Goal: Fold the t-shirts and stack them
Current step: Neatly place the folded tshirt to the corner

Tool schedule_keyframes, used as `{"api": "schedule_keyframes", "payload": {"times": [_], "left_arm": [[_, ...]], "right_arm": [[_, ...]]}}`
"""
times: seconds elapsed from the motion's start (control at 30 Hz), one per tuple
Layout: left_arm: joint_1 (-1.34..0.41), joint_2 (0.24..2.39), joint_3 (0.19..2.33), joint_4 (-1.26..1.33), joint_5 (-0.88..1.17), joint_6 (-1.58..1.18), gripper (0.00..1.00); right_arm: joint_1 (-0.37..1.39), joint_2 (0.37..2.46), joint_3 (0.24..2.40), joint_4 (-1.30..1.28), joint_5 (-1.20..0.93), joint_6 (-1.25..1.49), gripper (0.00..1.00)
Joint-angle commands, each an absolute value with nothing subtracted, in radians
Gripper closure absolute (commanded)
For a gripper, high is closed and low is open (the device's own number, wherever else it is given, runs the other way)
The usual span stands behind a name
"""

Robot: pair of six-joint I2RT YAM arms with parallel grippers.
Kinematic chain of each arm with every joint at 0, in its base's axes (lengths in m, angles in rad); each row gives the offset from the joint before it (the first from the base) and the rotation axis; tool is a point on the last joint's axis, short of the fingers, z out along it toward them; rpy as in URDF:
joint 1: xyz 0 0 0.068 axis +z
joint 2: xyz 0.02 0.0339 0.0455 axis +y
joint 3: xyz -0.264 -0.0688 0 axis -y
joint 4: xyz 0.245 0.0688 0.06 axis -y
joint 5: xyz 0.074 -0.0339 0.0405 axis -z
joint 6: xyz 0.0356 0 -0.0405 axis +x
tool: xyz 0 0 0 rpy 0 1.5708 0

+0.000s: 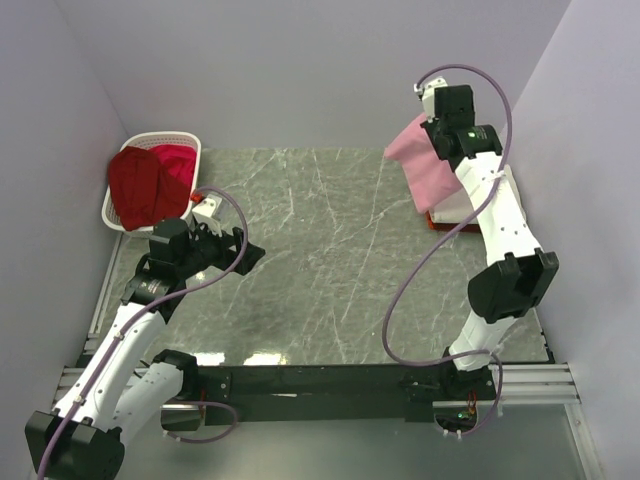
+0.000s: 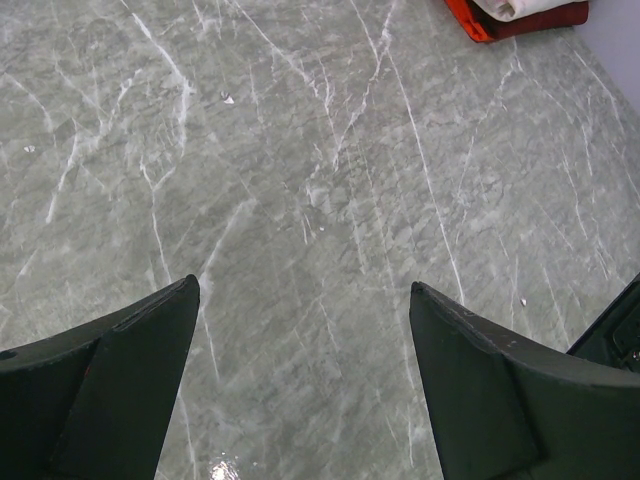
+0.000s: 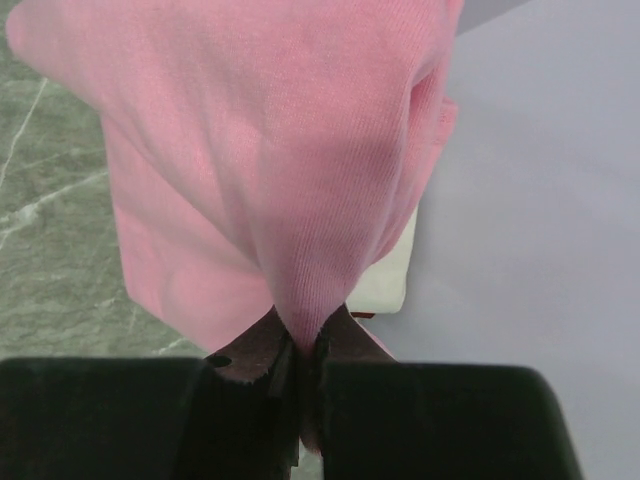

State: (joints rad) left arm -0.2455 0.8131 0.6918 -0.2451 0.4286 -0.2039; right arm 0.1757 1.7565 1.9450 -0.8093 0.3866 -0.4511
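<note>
Grey marble table [image 1: 330,260] fills most of my overhead view, with pale walls on three sides.

Right arm [image 1: 505,230] reaches up and toward the far right corner. Left arm [image 1: 150,300] is bent low over the near left part of the table.

White slatted basket [image 1: 190,140] sits in the far left corner. The red shirts [image 1: 150,185], one darker and one brighter, are heaped in it.

Pink shirt [image 1: 425,165] hangs in the air off the right arm, above the far right edge of the table. In the right wrist view the cloth [image 3: 260,150] bunches down to a pinched point.

Folded stack [image 1: 452,208] lies on the table under the pink shirt: cream-white on top, with orange-red and dark red showing below it in the left wrist view [image 2: 520,12].

Right gripper [image 3: 300,370]: jaws pressed together, clamping the pinched fold of the pink shirt.

Left gripper [image 2: 303,300]: jaws spread wide, nothing between them, only bare marble beneath.
</note>
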Motion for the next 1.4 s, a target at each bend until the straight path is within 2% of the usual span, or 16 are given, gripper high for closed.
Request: {"api": "schedule_keyframes", "payload": {"times": [0.0,0.3,0.53,0.93,1.03,1.07,1.13,1.17,1.27,1.37], "left_arm": [[-0.249,0.807,0.693,-0.201,0.443,-0.192,0.09],[-0.249,0.815,0.693,-0.202,0.440,-0.192,0.09],[-0.249,0.824,0.693,-0.204,0.442,-0.190,0.09],[-0.249,0.834,0.693,-0.206,0.437,-0.187,0.09],[-0.249,0.830,0.692,-0.203,0.434,-0.187,0.09],[-0.249,0.828,0.690,-0.202,0.434,-0.187,0.09],[-0.249,0.830,0.692,-0.202,0.433,-0.187,0.09],[-0.249,0.831,0.693,-0.204,0.433,-0.187,0.09],[-0.249,0.828,0.695,-0.206,0.428,-0.187,0.09],[-0.249,0.818,0.693,-0.207,0.413,-0.186,0.09]], "right_arm": [[0.137,1.690,1.971,-0.775,0.388,-0.472,1.00],[0.044,1.758,1.957,-0.765,0.334,-0.477,1.00],[-0.043,1.896,1.985,-0.709,0.290,-0.545,1.00],[-0.100,2.028,1.974,-0.557,0.474,-0.598,0.98],[-0.113,2.054,1.954,-0.520,0.523,-0.607,0.81],[-0.115,2.059,1.927,-0.473,0.550,-0.629,0.66],[-0.118,2.078,1.902,-0.416,0.603,-0.655,0.52],[-0.120,2.085,1.895,-0.369,0.662,-0.669,0.39],[-0.117,2.089,1.902,-0.342,0.709,-0.648,0.33],[-0.094,2.048,1.910,-0.386,0.655,-0.595,0.32]]}}
